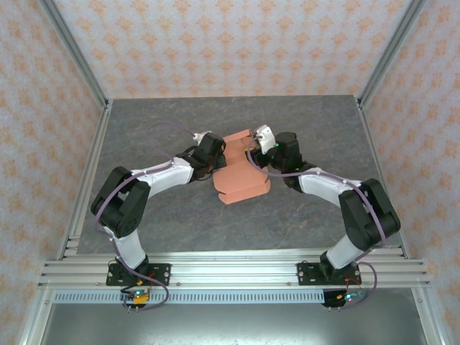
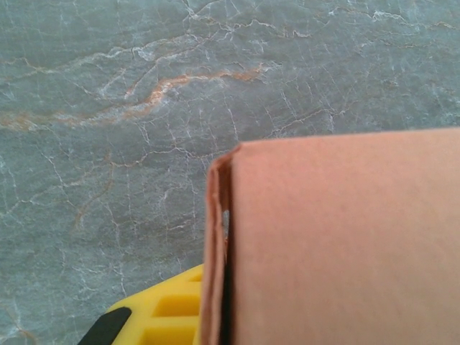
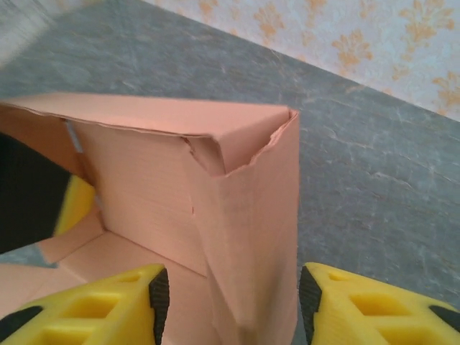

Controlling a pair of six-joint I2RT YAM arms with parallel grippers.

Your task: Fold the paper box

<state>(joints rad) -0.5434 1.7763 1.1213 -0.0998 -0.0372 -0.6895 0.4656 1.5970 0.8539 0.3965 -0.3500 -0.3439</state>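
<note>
Top external: the paper box (image 1: 243,183) lies lengthwise, running from between your grippers toward the bases. Your right gripper (image 3: 233,287) is spread astride its raised wall. Your left gripper is nearly shut.

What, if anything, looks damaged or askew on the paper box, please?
The paper box has a ragged, crumpled top corner in the right wrist view; the folded flap's edge there is wavy and frayed rather than crisp.

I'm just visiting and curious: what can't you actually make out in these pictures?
1. Left wrist view: the paper box covers the left gripper except one yellow finger, so the other finger is hidden.
2. Right wrist view: the bottom edge cuts off the right gripper; the box's raised wall hides its far side.
3. Top view: both grippers' fingertips are too small, tucked against the box.
</note>
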